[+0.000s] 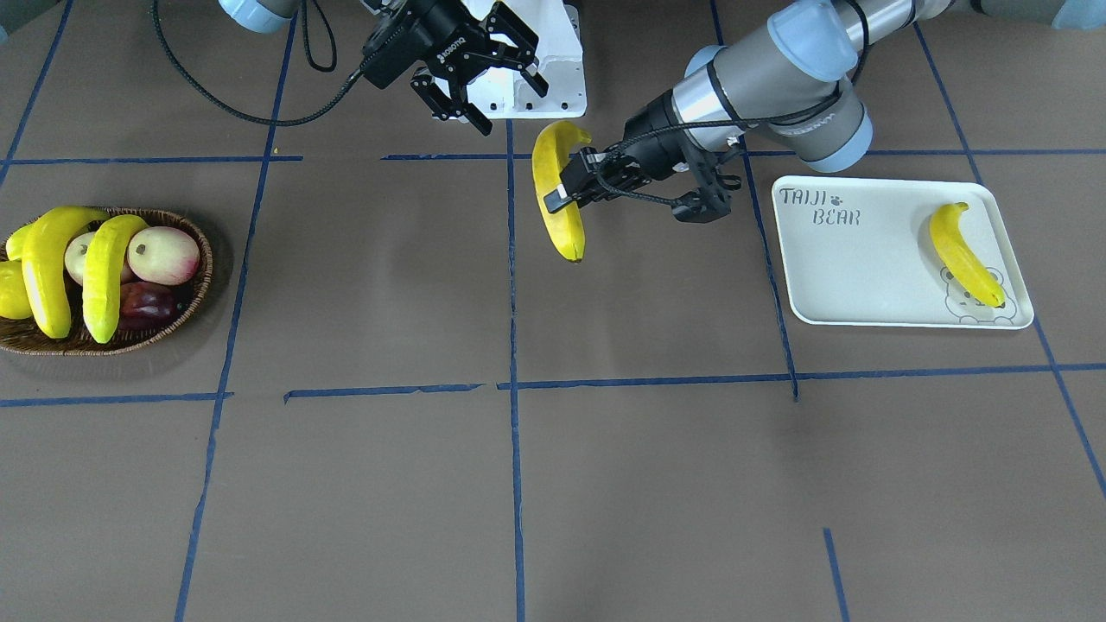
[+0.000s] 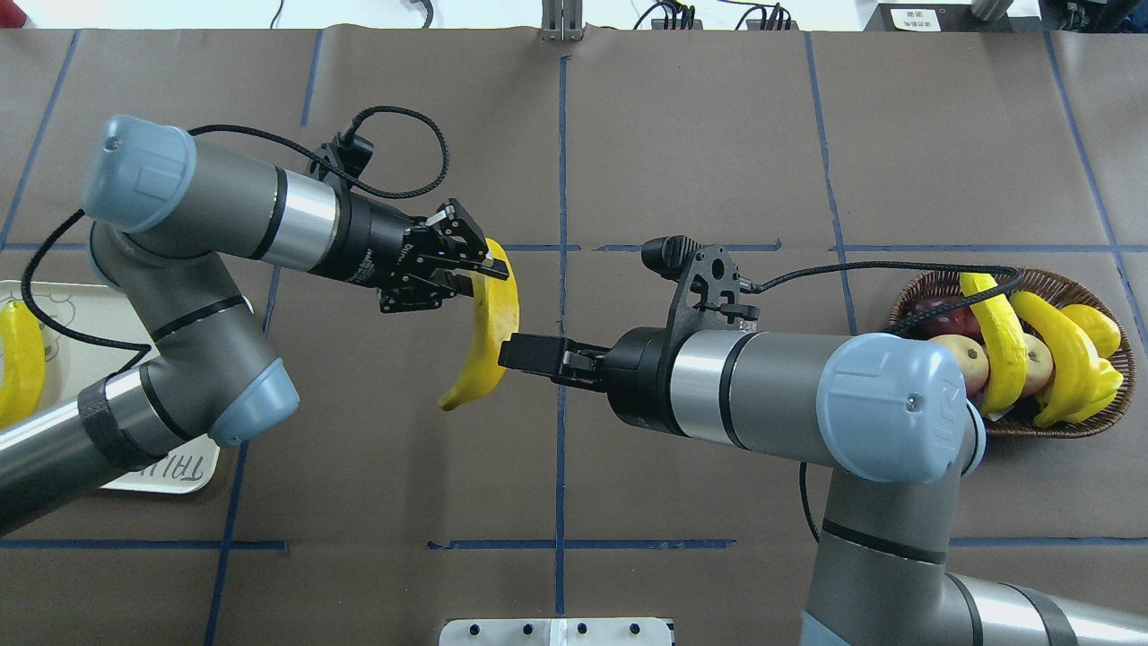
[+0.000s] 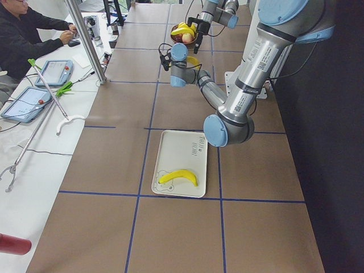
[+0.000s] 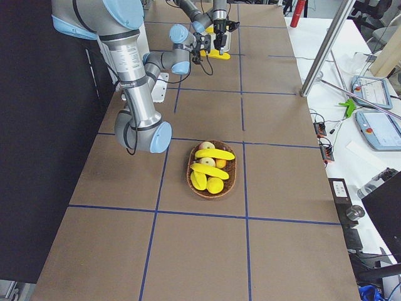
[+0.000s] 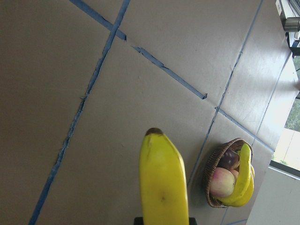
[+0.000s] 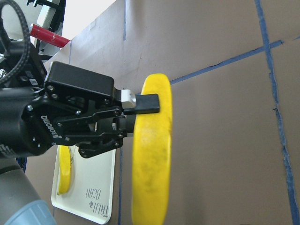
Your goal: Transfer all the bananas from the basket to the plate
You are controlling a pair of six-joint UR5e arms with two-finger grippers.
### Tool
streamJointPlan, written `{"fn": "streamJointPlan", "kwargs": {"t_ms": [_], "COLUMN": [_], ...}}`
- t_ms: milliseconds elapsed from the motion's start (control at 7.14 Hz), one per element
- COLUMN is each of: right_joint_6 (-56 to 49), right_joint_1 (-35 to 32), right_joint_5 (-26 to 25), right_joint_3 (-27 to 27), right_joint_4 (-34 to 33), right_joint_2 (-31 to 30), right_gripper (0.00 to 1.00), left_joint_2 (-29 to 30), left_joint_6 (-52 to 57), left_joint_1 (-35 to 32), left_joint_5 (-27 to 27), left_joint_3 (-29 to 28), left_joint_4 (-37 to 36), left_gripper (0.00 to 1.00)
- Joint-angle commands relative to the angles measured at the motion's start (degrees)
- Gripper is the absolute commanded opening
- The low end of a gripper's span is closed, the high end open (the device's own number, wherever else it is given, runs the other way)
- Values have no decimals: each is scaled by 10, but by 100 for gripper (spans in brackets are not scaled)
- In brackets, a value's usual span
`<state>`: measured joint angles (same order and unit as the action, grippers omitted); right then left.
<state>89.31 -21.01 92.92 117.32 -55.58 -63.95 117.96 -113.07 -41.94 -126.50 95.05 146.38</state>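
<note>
My left gripper (image 1: 557, 194) is shut on a long yellow banana (image 1: 566, 233) and holds it above the table's middle, roughly level (image 2: 471, 377). The banana shows at the bottom of the left wrist view (image 5: 163, 187) and large in the right wrist view (image 6: 150, 178). My right gripper (image 1: 510, 104) is open and empty, just beside the banana's stem end (image 2: 507, 352), not touching it. One banana (image 1: 963, 255) lies on the white plate (image 1: 864, 268). Two bananas (image 1: 47, 268) (image 1: 108, 268) lie in the wicker basket (image 1: 194, 294).
The basket also holds a stubby yellow fruit (image 1: 10, 289), pale pink round fruits (image 1: 164, 255) and a dark red one (image 1: 147, 302). A white mounting plate (image 1: 536, 78) sits at the robot's base. An operator (image 3: 28, 34) and a metal pole (image 3: 85, 40) stand beside the table.
</note>
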Motion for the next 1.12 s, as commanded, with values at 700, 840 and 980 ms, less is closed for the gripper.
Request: {"fn": "streamJointPlan", "kwargs": {"t_ms": [700,840,980], "right_joint_6": [-55,-55,-55], "right_joint_1": [-97,-100,-102], "right_joint_5": [44,44,44], "right_joint_3": [0,0,0], "right_joint_4": [-74,-74,-74], "right_joint_2": [-20,-21,-25], "right_gripper": [100,100,100], "left_joint_2": [-368,-382,-386], "left_joint_6": [456,457,457], "left_joint_1": [-127,-128,-128], "left_joint_5": [56,56,62], "left_joint_3": [11,12,11], "left_joint_4": [-3,3,5], "left_gripper": [0,11,97]}}
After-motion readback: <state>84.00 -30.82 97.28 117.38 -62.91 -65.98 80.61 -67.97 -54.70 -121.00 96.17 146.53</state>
